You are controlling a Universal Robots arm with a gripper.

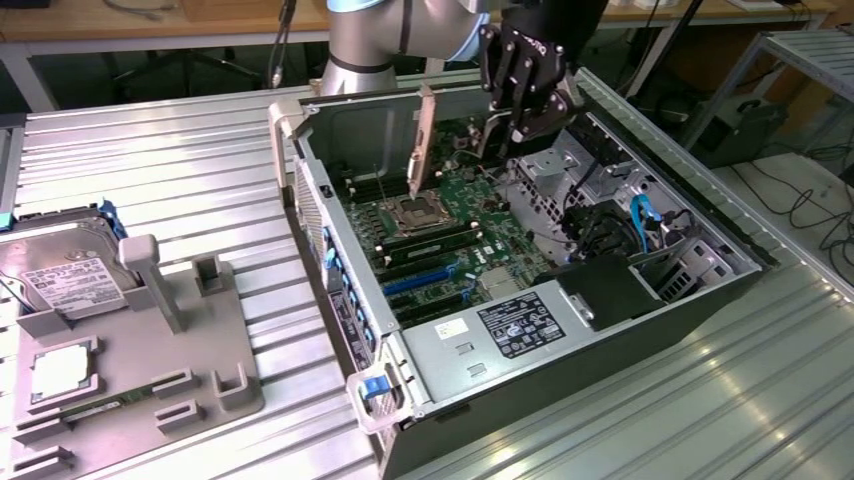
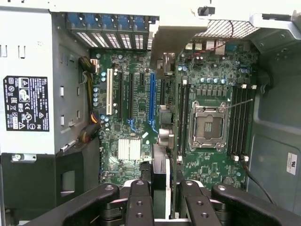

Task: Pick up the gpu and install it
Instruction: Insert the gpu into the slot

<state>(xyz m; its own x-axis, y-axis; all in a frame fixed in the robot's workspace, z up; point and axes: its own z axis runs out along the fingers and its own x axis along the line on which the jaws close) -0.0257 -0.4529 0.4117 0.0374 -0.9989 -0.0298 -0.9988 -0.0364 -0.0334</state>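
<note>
Your claw has the gpu pinched edge-on between its fingers. The motherboard sits right below the claw, inside the open PC case.

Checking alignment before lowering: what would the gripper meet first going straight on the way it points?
Likely the motherboard, beside the blue slot: the gripper points into the open case, and the gpu it holds would touch first. Depth is unclear.

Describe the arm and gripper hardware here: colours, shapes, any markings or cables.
The arm is a silver-grey cylindrical tube with a pale blue joint cap. The gripper is black, with pale lettering too small to read. Its fingers are black jointed links with round silver pivot bolts. A dark cable hangs beside the arm.
</note>
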